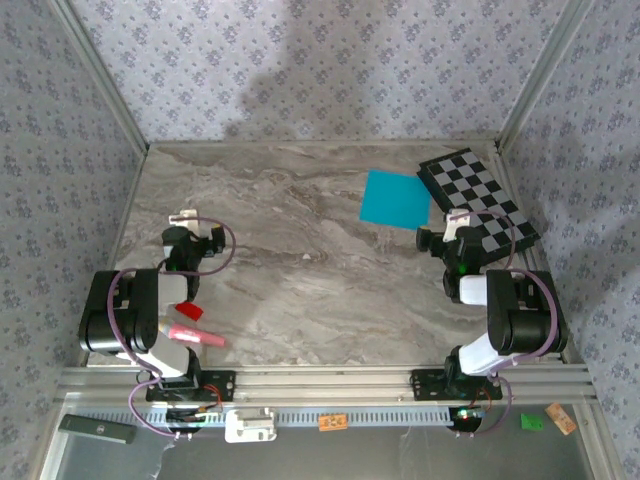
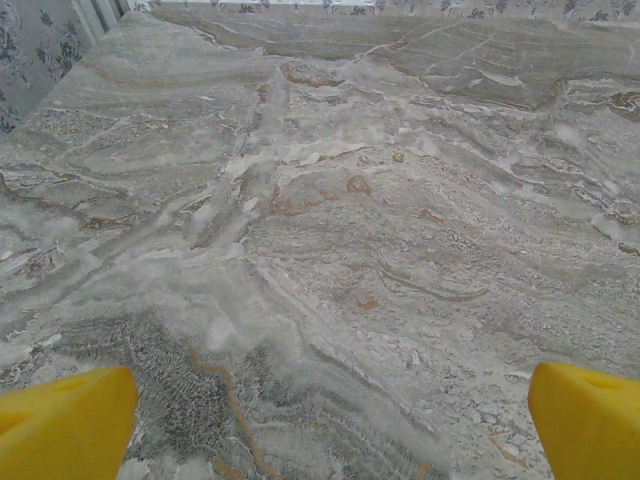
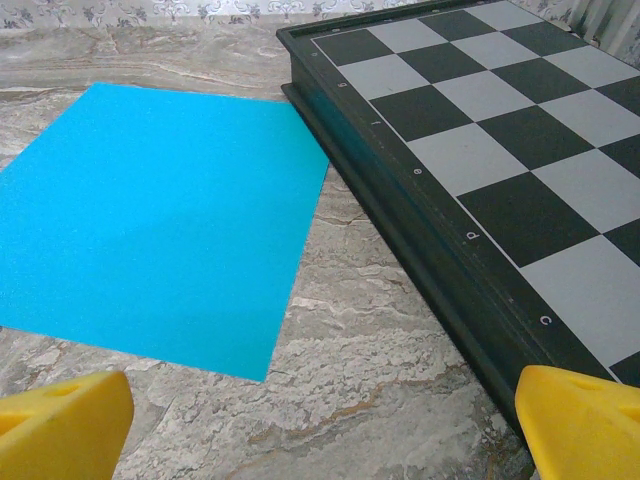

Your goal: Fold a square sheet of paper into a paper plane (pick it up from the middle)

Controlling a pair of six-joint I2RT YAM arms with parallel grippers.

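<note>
A grey marbled worktop [image 2: 350, 200], veined with white and brown, is seen stretching away to its far edge. The left tool [image 2: 320, 425] is shown with its jaws spread wide. Its two yellow fingertips [image 2: 65, 425] are placed at the lower corners of the view, with bare worktop seen between them. At the worktop's far left corner, a patterned wall [image 2: 25, 50] and a pale frame post [image 2: 100, 12] are seen.

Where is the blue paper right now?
The blue paper lies flat on the table, far right in the top view, beside the checkered board, ahead of the right gripper.
</note>
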